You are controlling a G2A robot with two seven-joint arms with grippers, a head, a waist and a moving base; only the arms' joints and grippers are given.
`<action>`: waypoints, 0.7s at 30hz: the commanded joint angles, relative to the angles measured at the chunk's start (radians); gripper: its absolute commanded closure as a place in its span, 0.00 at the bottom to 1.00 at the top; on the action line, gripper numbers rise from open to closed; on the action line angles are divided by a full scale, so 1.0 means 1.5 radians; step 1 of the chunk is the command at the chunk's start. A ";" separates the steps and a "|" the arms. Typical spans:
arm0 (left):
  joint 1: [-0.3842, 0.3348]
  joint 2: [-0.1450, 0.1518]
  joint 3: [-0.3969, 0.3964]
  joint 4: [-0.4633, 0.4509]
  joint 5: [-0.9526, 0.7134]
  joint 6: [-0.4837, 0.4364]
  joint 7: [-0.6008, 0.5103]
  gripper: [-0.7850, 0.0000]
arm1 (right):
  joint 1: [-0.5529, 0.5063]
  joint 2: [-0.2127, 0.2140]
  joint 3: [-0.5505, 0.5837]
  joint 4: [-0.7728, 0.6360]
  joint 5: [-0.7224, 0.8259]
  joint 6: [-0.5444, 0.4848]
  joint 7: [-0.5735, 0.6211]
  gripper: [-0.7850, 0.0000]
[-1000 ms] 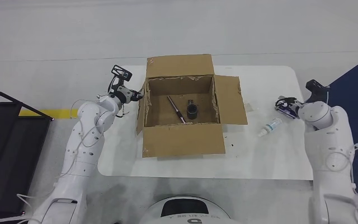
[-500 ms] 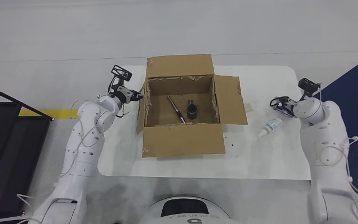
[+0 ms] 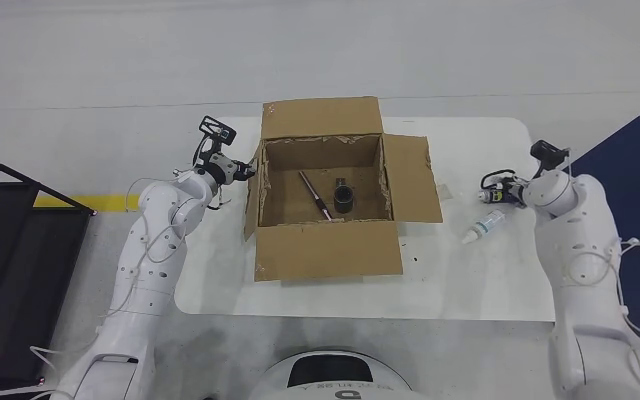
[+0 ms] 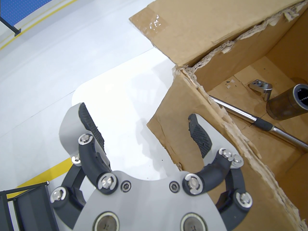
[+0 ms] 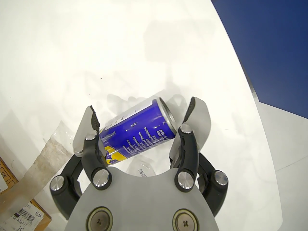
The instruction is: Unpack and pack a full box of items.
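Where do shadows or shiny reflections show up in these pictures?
Right wrist view: the blue can throws a pale shadow on the glossy table. Left wrist view: tape on the box flap glints, and the metal rod inside gleams.

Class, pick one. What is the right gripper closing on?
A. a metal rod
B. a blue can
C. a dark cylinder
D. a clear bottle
B: the right wrist view shows the blue can between the right gripper's closing fingers, still on the white table, while the metal rod and dark cylinder lie inside the cardboard box.
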 commanded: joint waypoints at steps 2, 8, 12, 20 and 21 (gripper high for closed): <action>0.000 0.000 0.000 0.000 0.000 0.000 0.000 0.00 | 0.002 0.000 -0.003 0.004 0.000 0.001 0.005 0.53; 0.000 0.000 0.000 0.000 0.000 0.000 0.000 0.00 | 0.013 -0.002 -0.017 0.009 -0.004 0.002 0.016 0.53; 0.000 0.000 0.000 0.000 0.000 0.000 0.000 0.00 | 0.022 -0.005 -0.032 0.005 -0.007 0.003 0.022 0.51; 0.000 0.000 0.000 0.000 0.000 0.000 0.000 0.00 | 0.033 -0.012 -0.065 -0.017 -0.013 0.010 0.037 0.38; 0.000 0.000 0.000 0.000 0.000 0.000 0.000 0.00 | 0.033 -0.013 -0.068 -0.021 -0.013 0.012 0.039 0.35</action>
